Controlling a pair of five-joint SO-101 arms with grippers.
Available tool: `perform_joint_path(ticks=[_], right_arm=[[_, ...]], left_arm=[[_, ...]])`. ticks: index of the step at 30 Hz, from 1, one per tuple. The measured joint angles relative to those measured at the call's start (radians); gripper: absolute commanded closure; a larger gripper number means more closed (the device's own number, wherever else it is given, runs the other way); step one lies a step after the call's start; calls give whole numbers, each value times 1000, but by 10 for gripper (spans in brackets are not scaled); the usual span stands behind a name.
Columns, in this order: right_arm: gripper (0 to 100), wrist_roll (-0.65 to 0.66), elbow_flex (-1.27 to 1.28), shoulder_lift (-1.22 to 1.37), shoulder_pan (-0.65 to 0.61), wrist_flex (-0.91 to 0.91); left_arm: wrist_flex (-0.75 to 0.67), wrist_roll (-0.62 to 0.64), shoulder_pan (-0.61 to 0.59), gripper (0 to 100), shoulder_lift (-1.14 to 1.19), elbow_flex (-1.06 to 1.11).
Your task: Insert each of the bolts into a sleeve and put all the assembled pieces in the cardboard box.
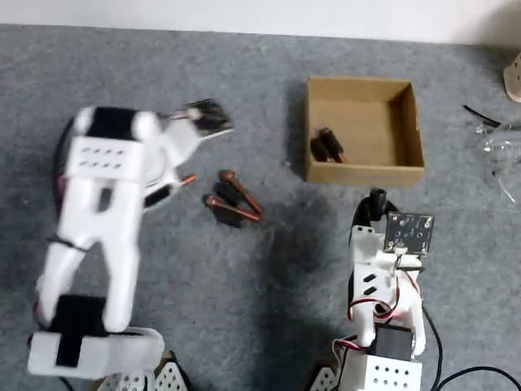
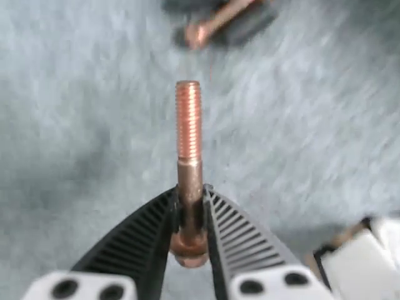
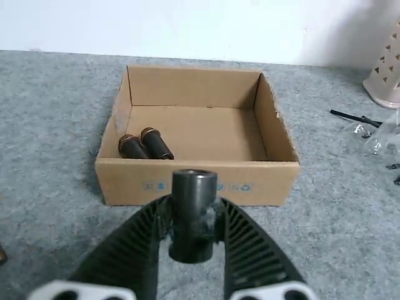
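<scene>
Left tool (image 2: 190,195) tight around a copper bolt (image 2: 188,125), half threaded; right tool (image 3: 194,203) tight around a black hollow sleeve (image 3: 194,182).

A grey carpeted table (image 1: 269,309) carries a cardboard box (image 1: 364,173) and sleeved bolts (image 1: 236,209).

The head of the bolt (image 2: 189,137) is partly buried between the fingers of the left pincer (image 2: 190,195). A copper-and-dark piece (image 2: 222,22) at the left wrist view's edge is blurred and cut off, so whether it is assembled cannot be told. From above, the left arm (image 1: 106,204) partly covers its own pincer, and just the bolt's tip pokes out. The overlapping pieces (image 1: 232,199) on the desk (image 1: 244,309) include two copper bolts. The right pincer (image 3: 192,203) hides the lower part of the sleeve (image 3: 194,184). A brown thing (image 3: 2,253) and a pale perforated object (image 3: 386,69) are clipped by the right wrist view's edges.
</scene>
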Motion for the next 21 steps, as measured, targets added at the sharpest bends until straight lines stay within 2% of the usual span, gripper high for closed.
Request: perform_joint_path(ticks=[6,11,14,21], right_arm=[[993,0,0,0,0,0],[993,0,0,0,0,0],[993,0,0,0,0,0],[993,0,0,0,0,0]], left_arm=[[-20,-222,-138,995,-40,272],[-175,-361,-247,995,-43,411],[-285,-387,-292,995,-48,470],[-483,-390,-299,995,-48,663]])
